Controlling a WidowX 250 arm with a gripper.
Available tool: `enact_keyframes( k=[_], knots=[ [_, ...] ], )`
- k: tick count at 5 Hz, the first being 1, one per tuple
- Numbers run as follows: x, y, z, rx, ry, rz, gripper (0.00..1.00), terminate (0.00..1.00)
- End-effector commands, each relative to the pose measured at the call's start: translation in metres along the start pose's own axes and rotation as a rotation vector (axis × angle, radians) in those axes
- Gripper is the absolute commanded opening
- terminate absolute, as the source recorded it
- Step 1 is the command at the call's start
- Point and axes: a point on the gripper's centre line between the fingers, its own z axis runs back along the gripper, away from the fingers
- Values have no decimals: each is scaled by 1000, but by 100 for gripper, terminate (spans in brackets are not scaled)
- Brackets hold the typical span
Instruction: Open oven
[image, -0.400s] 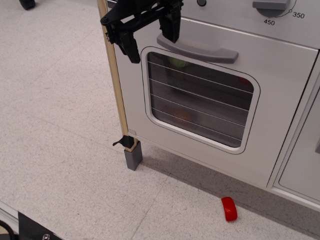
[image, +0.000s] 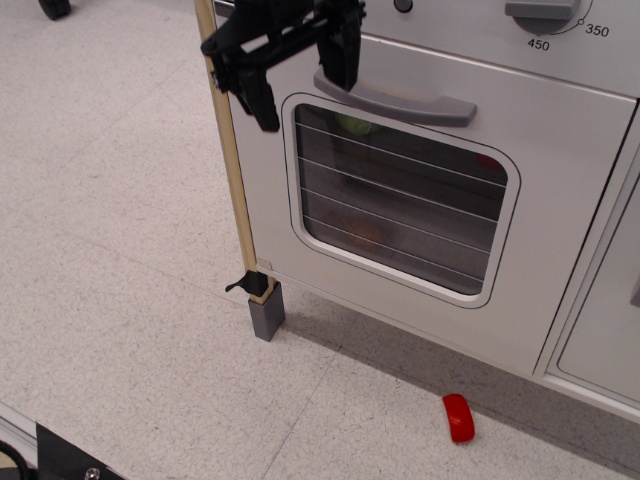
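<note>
The silver-grey toy oven (image: 560, 150) fills the upper right. Its door is shut, with a rounded wire-lined window (image: 400, 197) and a grey bar handle (image: 400, 98) above it. Blurred green, orange and red things show behind the window. My black gripper (image: 303, 75) hangs at the top, in front of the door's upper left corner. Its jaws are open and empty. One fingertip (image: 343, 68) is in front of the left end of the handle, the other (image: 263, 105) is left of the window. I cannot tell whether a finger touches the handle.
A wooden post (image: 232, 160) on a grey foot (image: 267, 310) edges the oven's left side. A red piece (image: 459, 417) lies on the speckled floor (image: 120, 260) below the door. A temperature knob (image: 545, 12) is at the top; a plain cabinet door (image: 615, 330) is at the right.
My gripper has hardly moved, still open. The oven door has not moved.
</note>
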Motion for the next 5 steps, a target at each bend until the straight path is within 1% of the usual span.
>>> enact_keyframes(
  k=[1, 2, 3, 4, 5],
  knots=[
    [31, -37, -14, -153, -106, 221, 100, 0],
    [38, -46, -23, -228, -88, 268, 100, 0],
    [36, -54, -38, -251, -97, 309, 100, 0],
    [31, -55, -47, -255, -47, 352, 100, 0],
    [23, -48, -54, -230, -25, 365, 100, 0]
  ],
)
